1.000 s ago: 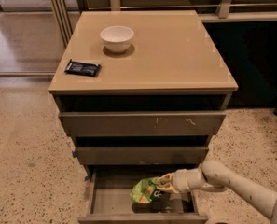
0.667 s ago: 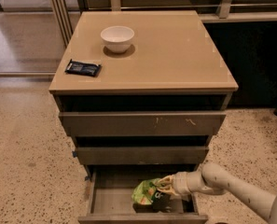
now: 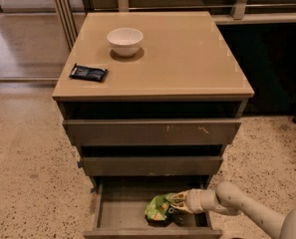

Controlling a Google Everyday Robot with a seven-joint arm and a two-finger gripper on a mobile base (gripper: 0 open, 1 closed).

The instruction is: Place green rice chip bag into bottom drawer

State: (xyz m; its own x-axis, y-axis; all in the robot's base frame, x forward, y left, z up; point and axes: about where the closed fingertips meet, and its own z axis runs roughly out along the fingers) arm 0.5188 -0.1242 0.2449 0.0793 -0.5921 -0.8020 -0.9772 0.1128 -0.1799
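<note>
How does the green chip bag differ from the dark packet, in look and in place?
The green chip bag is bright and crumpled; the dark packet is blue-black and flat. The bag is the bigger. The bag sits in the open bottom drawer; the packet lies on the cabinet top, near the white bowl. The gripper is at the bag's right edge, far from the packet. Both look like snack packs.
</note>
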